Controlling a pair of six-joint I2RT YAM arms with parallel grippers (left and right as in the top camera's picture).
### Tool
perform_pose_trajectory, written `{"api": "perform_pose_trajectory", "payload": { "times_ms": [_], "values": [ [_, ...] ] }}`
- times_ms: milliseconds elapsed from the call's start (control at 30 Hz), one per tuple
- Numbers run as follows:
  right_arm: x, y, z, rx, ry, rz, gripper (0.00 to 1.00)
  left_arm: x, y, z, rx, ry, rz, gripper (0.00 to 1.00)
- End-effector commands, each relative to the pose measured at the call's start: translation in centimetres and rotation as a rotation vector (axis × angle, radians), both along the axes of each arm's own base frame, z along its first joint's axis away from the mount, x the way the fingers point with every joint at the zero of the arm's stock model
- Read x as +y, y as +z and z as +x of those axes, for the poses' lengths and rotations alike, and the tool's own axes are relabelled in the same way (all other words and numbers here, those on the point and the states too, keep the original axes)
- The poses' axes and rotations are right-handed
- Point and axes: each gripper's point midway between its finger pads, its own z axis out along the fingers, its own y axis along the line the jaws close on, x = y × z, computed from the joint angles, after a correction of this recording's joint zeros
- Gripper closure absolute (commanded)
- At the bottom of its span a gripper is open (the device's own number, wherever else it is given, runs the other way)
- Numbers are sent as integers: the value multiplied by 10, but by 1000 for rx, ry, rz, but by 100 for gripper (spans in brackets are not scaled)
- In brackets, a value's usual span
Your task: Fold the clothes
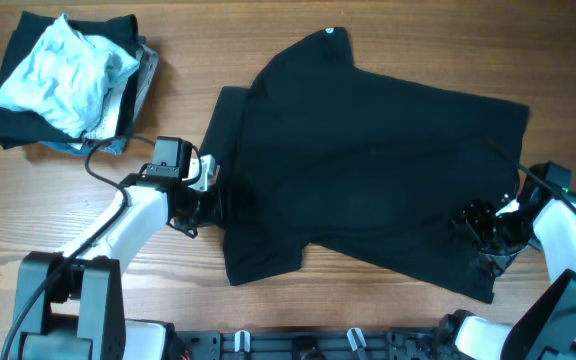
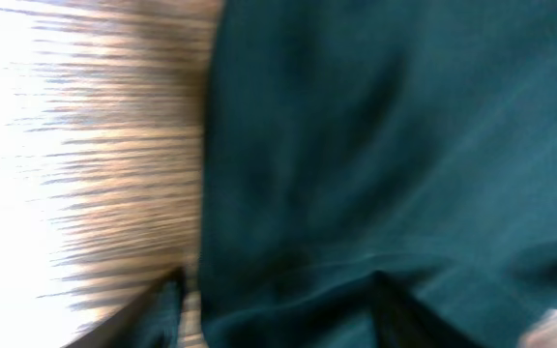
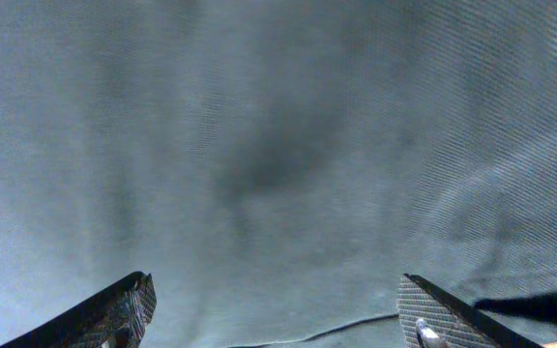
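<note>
A large black T-shirt (image 1: 368, 160) lies spread across the middle and right of the wooden table. My left gripper (image 1: 211, 203) is at the shirt's left sleeve edge; in the left wrist view its fingers (image 2: 278, 309) are apart, straddling the edge of the dark fabric (image 2: 375, 145), and the picture is blurred. My right gripper (image 1: 476, 228) sits over the shirt's lower right part; in the right wrist view its jaws (image 3: 274, 309) are wide open just above the cloth (image 3: 278, 145), with a hem line between them.
A pile of other garments (image 1: 63, 80), pale blue on top of black and grey, lies at the table's far left corner. Bare wood (image 1: 58, 220) surrounds the shirt on the left. Arm bases (image 1: 78, 300) stand at the front edge.
</note>
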Motion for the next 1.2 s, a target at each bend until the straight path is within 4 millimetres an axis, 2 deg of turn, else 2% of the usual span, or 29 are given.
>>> {"api": "perform_pose_trajectory", "payload": {
  "times_ms": [0,100,267,333,367,400,433,500,533,567,600,633,733,767,833,867,933,1033,1133,1167],
  "values": [
    [-8,-4,-12,71,-56,-58,15,-13,1,-4,8,-24,-76,36],
    [-14,-5,-12,82,-92,-91,16,-14,2,1,-11,-25,-79,40],
    [-4,-2,11,-67,67,-21,19,-14,9,10,-41,-27,-82,44],
    [-1,0,19,-115,100,-2,19,-14,24,23,-73,-22,-85,60],
    [1,2,23,-142,115,7,19,-14,35,33,-106,-23,-88,73],
    [3,5,30,-181,123,19,20,-15,50,48,-163,-36,-90,83],
    [5,9,36,-221,124,30,20,-14,67,67,-231,-37,-71,88],
    [5,18,48,-301,154,20,20,-9,87,98,-360,-21,-32,86],
    [4,21,51,-319,155,11,20,-9,96,115,-441,-16,-30,80],
    [3,25,52,-336,157,1,20,-9,98,123,-472,-11,-25,57],
    [3,28,54,-351,159,-5,20,-7,96,129,-487,-6,-15,27],
    [3,30,54,-361,166,-11,19,-7,91,135,-498,-3,-9,36],
    [3,32,58,-381,168,-10,18,-12,66,156,-519,-7,-19,87],
    [4,34,62,-405,171,2,18,-18,53,164,-527,-20,-45,92],
    [8,38,70,-454,191,22,18,-41,43,177,-575,-79,-174,94],
    [8,39,71,-458,191,19,18,-50,39,181,-598,-103,-229,91],
    [7,39,71,-460,192,18,18,-48,23,189,-601,-76,-219,85],
    [7,39,71,-460,192,18,18,-6,-15,199,-562,53,24,79],
    [7,39,71,-459,193,17,19,60,-38,192,-467,248,293,79],
    [6,38,71,-456,192,11,19,83,-42,189,-436,320,343,82]
  ]
}}
